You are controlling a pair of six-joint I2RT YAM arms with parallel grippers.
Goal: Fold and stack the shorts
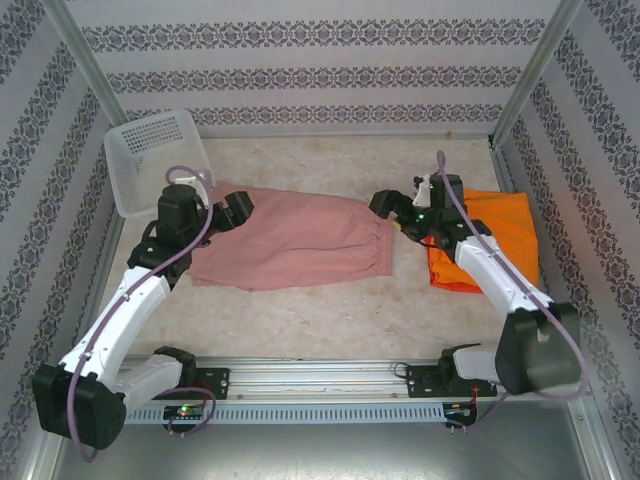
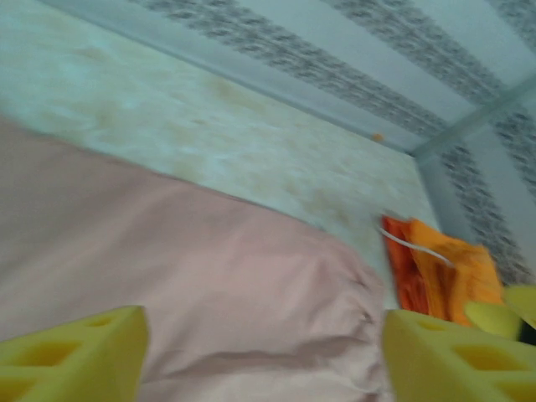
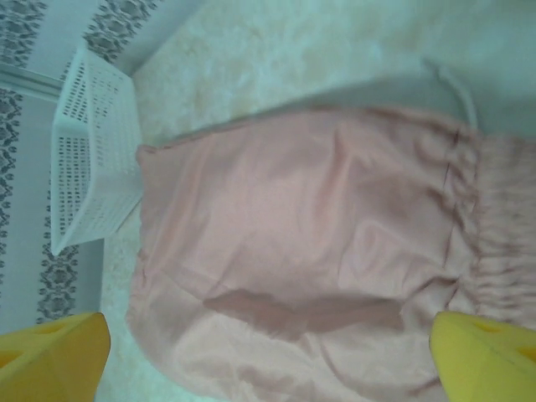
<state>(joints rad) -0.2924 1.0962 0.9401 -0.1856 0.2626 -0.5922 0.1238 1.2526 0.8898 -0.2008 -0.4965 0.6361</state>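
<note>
The dusty pink shorts [image 1: 295, 240] lie spread flat mid-table, waistband to the right. In the right wrist view the pink shorts [image 3: 293, 243] show with the white drawstring [image 3: 456, 84] curling off the gathered waistband. My left gripper [image 1: 225, 210] hovers at their left end. Its yellow fingers [image 2: 75, 352] stand apart over the pink cloth [image 2: 209, 268], holding nothing. My right gripper [image 1: 395, 210] is open over the waistband end. The bright orange shorts [image 1: 500, 225] lie folded at the right on the red-orange shorts [image 1: 455, 280]. That orange pile [image 2: 435, 276] also appears in the blurred left wrist view.
A white mesh basket [image 1: 155, 160] leans against the back left wall; the basket [image 3: 88, 151] also shows past the pink shorts' leg end. Patterned walls and metal posts enclose the table [image 1: 330, 320]. A rail with both arm bases runs along the near edge.
</note>
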